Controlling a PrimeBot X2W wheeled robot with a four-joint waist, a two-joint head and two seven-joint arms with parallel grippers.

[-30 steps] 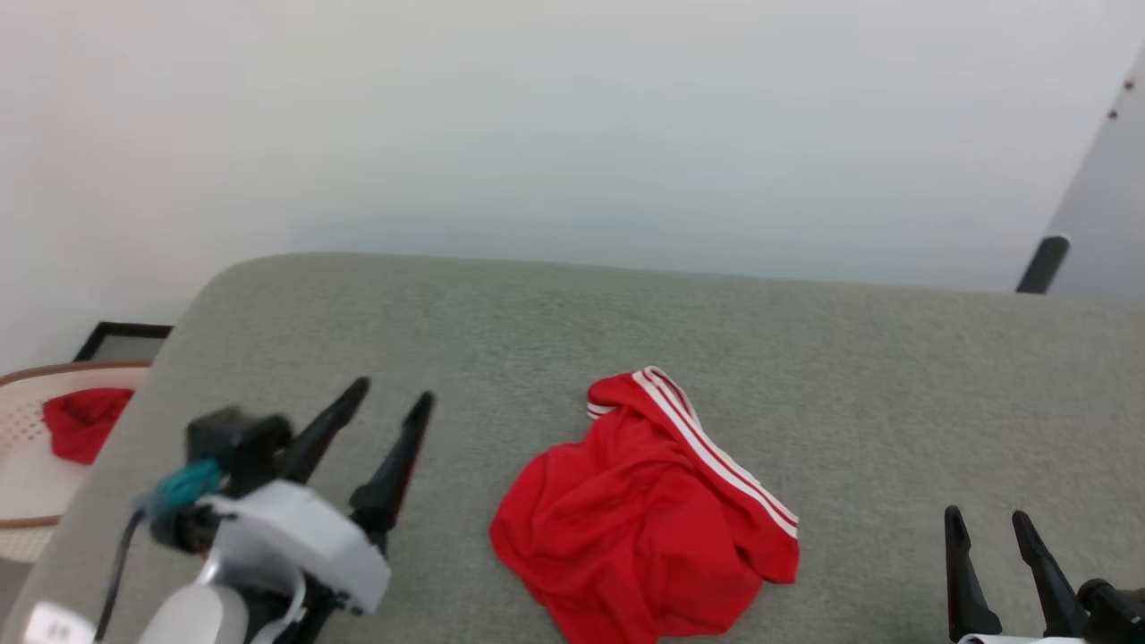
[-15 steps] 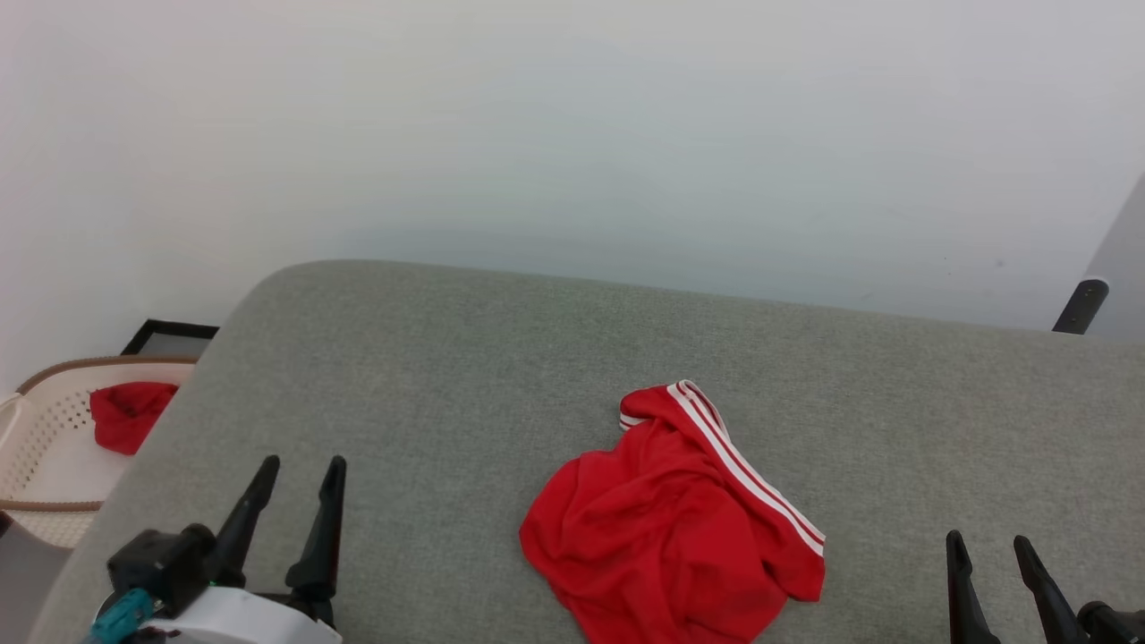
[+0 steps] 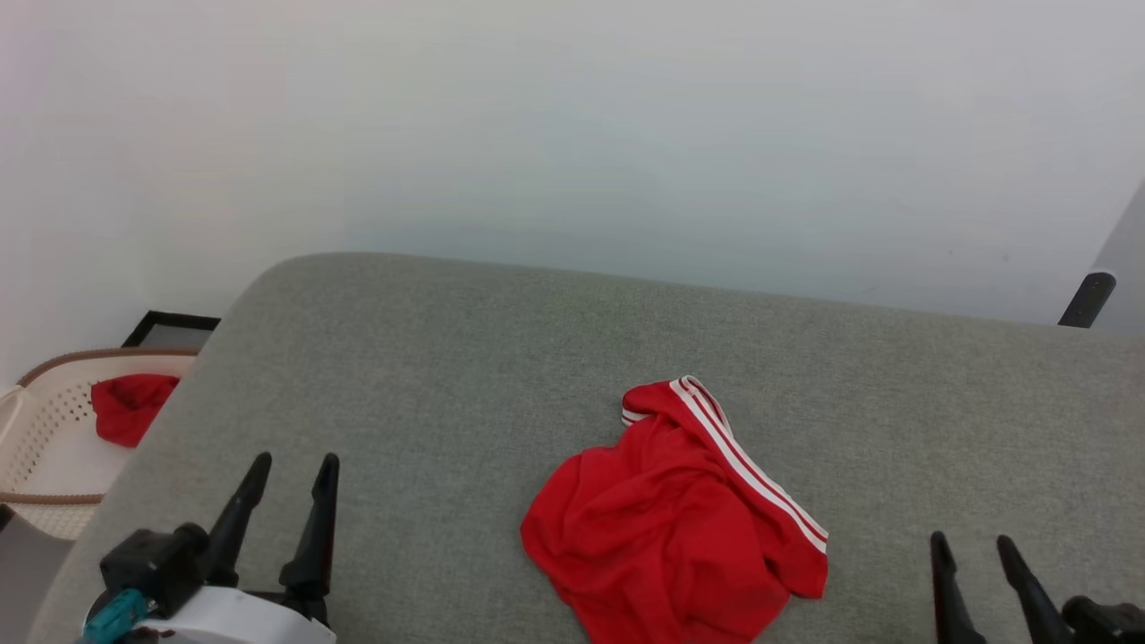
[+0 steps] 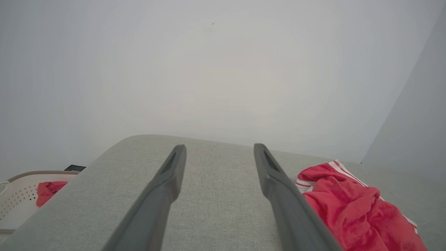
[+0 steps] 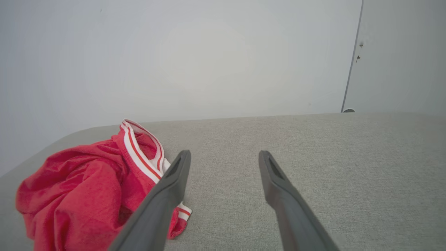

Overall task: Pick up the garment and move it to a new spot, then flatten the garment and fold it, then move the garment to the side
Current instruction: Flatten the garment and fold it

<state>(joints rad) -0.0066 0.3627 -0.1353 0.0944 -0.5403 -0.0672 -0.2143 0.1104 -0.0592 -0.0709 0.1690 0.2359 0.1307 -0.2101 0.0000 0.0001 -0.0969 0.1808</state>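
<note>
The garment lies crumpled in a red heap on the grey surface, a white-striped trim running along its right side; its sleeves and chest graphic are hidden in the folds. It also shows at the right of the left wrist view and the left of the right wrist view. My left gripper stands open at the lower left, well apart from the garment, with nothing between its fingers. At the lower right my right gripper is open and holds nothing, to the right of the garment.
A cream perforated basket sits beyond the surface's left edge with a small red cloth scrap in it. A dark strip runs along the foot of the pale wall. A dark handle shows at the far right.
The left arm has dropped from a raised, tilted pose to the lower left with fingers pointing up. The camera shifted a little; the garment lies as before.
</note>
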